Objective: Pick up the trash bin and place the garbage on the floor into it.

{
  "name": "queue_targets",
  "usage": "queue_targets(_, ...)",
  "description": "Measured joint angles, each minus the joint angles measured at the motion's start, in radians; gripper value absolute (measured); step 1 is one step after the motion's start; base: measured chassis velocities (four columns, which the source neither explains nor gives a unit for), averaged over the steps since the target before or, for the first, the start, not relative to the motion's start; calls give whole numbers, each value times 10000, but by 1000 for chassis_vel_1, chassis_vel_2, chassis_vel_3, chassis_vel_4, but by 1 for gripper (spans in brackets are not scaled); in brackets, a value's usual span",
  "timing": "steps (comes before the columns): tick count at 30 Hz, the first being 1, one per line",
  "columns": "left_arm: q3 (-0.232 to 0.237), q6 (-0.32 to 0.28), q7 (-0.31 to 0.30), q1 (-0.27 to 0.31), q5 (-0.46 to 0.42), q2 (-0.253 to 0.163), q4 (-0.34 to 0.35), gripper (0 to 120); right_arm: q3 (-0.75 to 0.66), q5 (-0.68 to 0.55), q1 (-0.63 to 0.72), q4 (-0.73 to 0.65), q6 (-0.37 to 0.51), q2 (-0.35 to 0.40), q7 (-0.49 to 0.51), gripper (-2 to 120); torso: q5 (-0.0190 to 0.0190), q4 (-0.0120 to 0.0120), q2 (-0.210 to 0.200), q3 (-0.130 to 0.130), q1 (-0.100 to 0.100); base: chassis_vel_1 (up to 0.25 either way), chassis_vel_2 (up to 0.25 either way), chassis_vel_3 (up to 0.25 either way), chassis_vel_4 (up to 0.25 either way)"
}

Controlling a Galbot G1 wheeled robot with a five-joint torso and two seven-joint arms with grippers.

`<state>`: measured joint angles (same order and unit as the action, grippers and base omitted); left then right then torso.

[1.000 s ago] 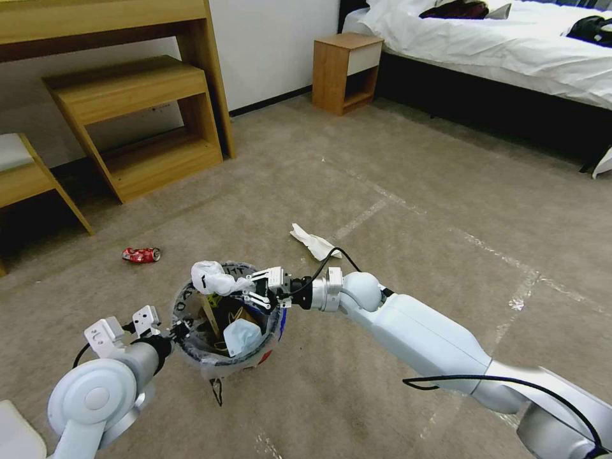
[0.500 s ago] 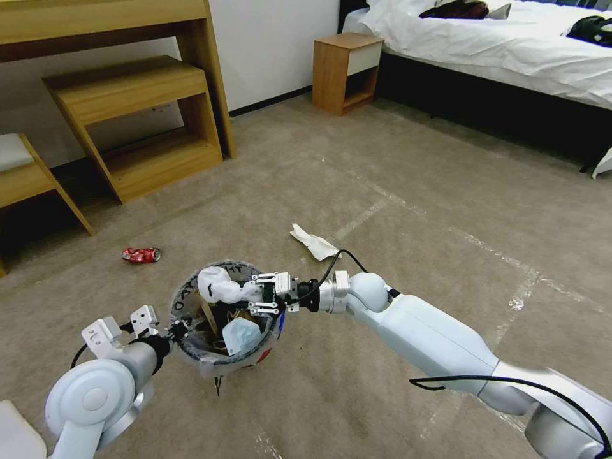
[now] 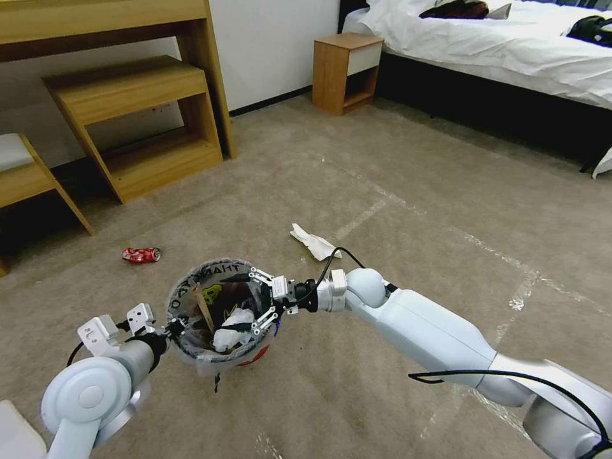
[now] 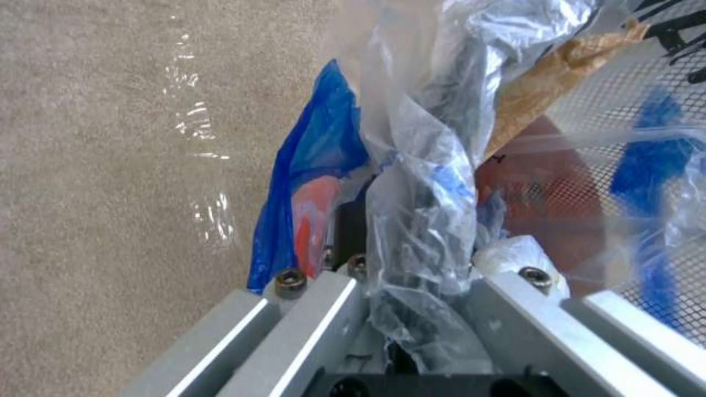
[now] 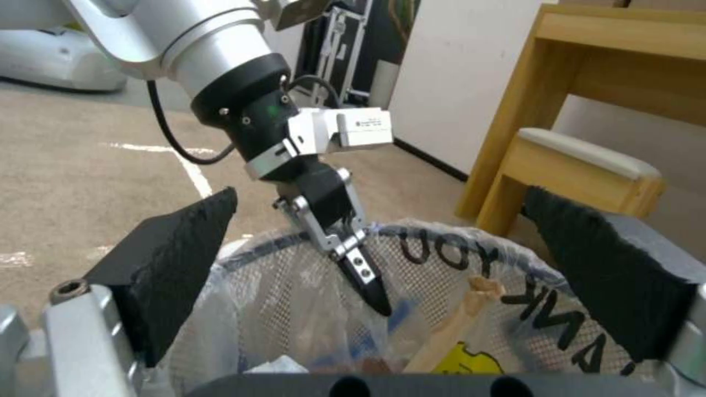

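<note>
We hold the small round grey mesh bin lined with clear plastic [image 3: 220,312] pinched at its rim by our left claw [image 3: 167,330], while our right claw [image 3: 255,305], spread wide, hovers above its mouth, with crumpled white plastic bag directly beneath.

A bedroom: bed [image 3: 510,44], nightstand [image 3: 346,71], carpeted floor [image 3: 414,191].
</note>
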<state>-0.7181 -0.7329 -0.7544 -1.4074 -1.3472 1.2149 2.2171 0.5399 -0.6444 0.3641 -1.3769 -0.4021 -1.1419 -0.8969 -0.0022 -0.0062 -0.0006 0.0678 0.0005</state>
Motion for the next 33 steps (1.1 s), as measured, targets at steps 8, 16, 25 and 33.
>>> queue_targets(8, -14, 4, -29, -5, -37, -6, 74, 0, 31, -112, -215, -53, 18, 23, 29, 100, 0, 0, 0, 0, 0, 0, 0, 0, 0)
queue_targets(16, -125, 7, -49, -104, -61, -8, 184, 0, -1312, -498, -447, -404, 58, -122, 515, 100, 0, 1, 1, 0, 0, 0, 0, 0, 0)
queue_targets(25, -221, -2, -94, -118, -78, 75, 279, 0, -3512, -426, 212, -779, 0, -394, 2252, 100, 1, 0, 0, 0, 0, 0, 0, 0, 0)
queue_targets(33, -434, -11, -175, -305, -199, 66, 536, 0, -6686, 269, 2186, -1395, 107, -739, 4003, 100, 2, -1, 1, 0, 0, 0, 0, 0, 0)
